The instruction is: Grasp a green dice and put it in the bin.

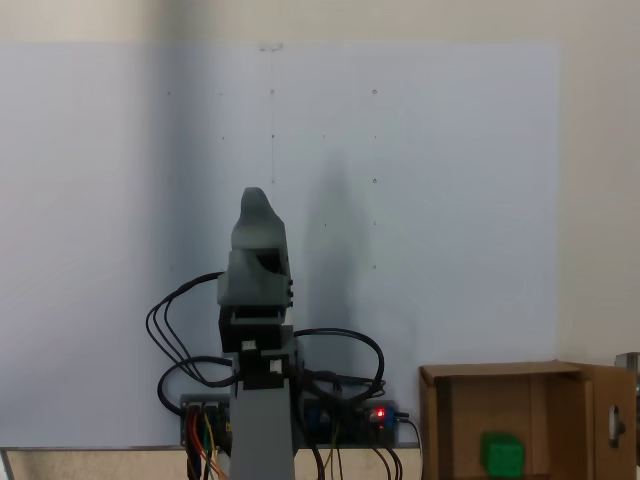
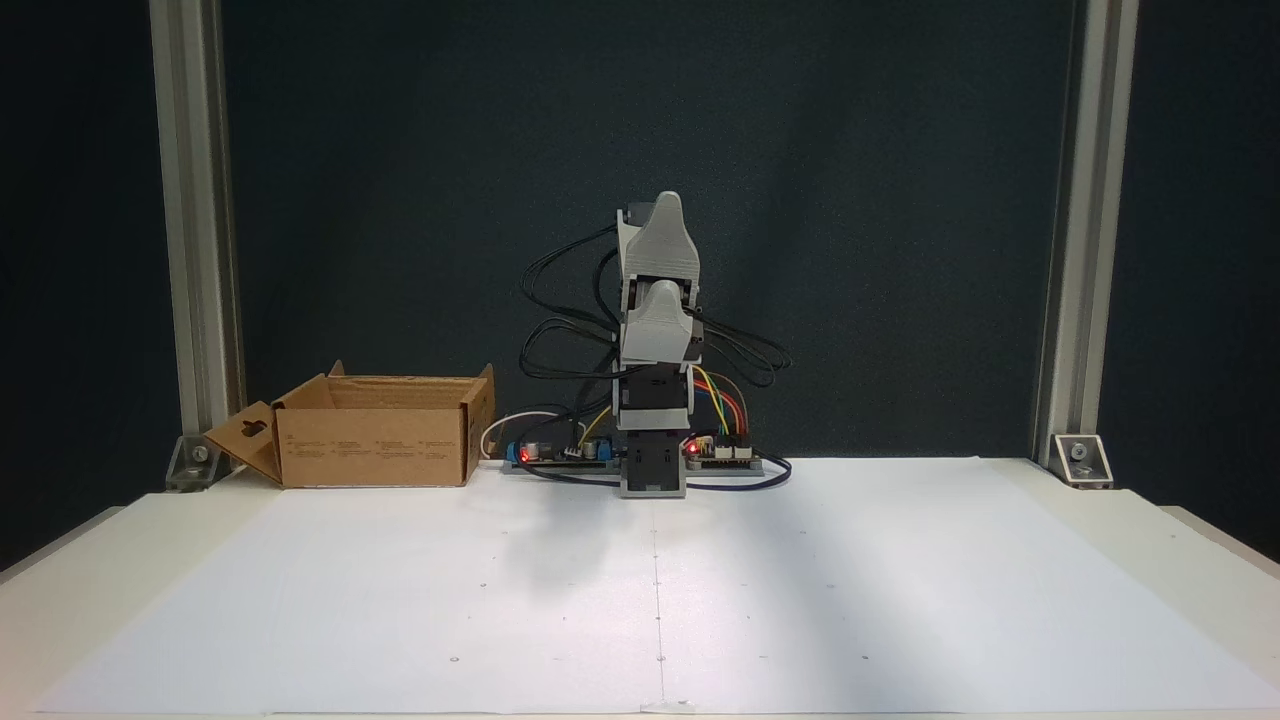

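White paper sheet (image 2: 650, 590) covers near part of surface (image 2: 1180, 540). Farther back, arm (image 2: 655, 340) folded upright over its base, claw (image 2: 662, 215) tucked at top, jaws stacked one behind other so can't tell if open or closed. Cardboard bin (image 2: 375, 435) sits left of arm base in a fixed view. Green dice (image 1: 502, 454) lying inside bin (image 1: 600, 420), well apart from claw (image 1: 256, 205).

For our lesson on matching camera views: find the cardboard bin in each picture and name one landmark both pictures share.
Fixed view looking down: the bin sits at the bottom right corner, open, with the green dice inside it.
Fixed view from the front: the bin stands at the left, at the table's back edge.
Shared landmark: the arm's base, beside the bin.
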